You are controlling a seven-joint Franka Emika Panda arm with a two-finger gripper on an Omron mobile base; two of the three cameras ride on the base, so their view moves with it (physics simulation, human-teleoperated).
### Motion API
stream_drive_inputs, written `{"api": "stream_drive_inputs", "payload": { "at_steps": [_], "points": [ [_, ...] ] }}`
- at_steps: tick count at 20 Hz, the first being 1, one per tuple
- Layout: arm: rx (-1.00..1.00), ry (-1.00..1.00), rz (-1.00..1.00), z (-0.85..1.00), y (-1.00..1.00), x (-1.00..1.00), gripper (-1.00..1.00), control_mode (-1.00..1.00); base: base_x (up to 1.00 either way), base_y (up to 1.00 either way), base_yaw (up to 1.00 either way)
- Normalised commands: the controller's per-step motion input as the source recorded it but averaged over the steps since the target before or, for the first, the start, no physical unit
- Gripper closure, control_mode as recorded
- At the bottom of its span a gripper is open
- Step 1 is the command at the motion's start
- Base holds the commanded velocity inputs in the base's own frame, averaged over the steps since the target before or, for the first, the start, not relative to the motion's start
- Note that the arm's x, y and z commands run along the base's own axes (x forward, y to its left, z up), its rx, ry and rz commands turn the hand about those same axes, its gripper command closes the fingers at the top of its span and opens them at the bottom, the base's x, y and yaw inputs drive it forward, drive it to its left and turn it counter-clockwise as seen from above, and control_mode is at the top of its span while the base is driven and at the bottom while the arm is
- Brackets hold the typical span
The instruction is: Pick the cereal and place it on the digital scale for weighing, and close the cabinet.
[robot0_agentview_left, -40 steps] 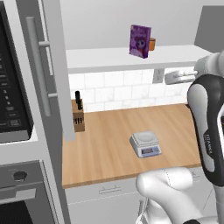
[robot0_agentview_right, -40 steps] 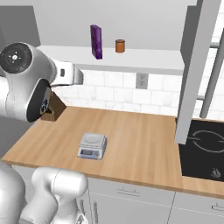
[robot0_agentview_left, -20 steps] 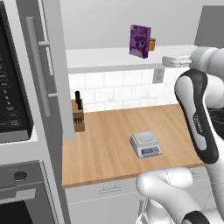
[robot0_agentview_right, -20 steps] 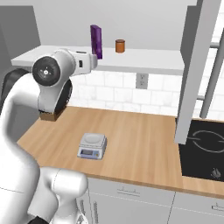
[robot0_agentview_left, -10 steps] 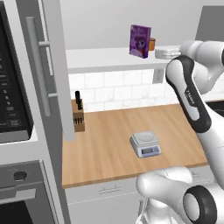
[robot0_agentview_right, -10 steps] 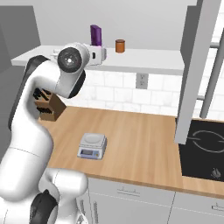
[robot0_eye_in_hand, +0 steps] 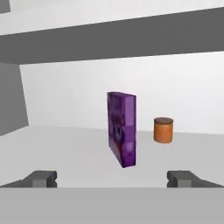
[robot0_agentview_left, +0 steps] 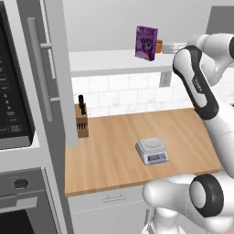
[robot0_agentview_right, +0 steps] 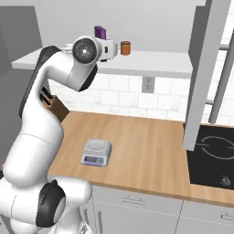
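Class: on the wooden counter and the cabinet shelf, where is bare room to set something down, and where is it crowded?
Counter: bare between digital scale and cooktop, also between scale and knife block. Shelf: bare left of the cereal; tighter between cereal and jar.

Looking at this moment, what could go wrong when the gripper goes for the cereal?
The cereal stands upright on its narrow base, so a nudge from a fingertip of the open gripper might topple it. The jar stands just beside it and could get knocked.
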Motion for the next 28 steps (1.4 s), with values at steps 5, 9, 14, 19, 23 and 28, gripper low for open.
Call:
{"api": "stream_drive_inputs", "payload": {
  "at_steps": [5, 9, 14, 19, 23, 28],
  "points": [
    [0.0, 0.07, 0.08, 0.16, -0.22, 0.41, -1.0, -1.0, 0.0, 0.0, 0.0],
    [0.0, 0.0, 0.11, 0.06, -0.04, 0.33, -1.0, -1.0, 0.0, 0.0, 0.0],
    [0.0, 0.0, 0.03, 0.04, 0.0, 0.43, -1.0, -1.0, 0.0, 0.0, 0.0],
    [-0.02, 0.0, 0.0, 0.0, 0.09, 0.5, -1.0, -1.0, 0.0, 0.0, 0.0],
    [-0.02, 0.0, 0.0, 0.0, 0.22, 0.41, -1.0, -1.0, 0.0, 0.0, 0.0],
    [0.0, 0.0, 0.0, 0.0, 0.06, 0.39, -1.0, -1.0, 0.0, 0.0, 0.0]
  ]
}}
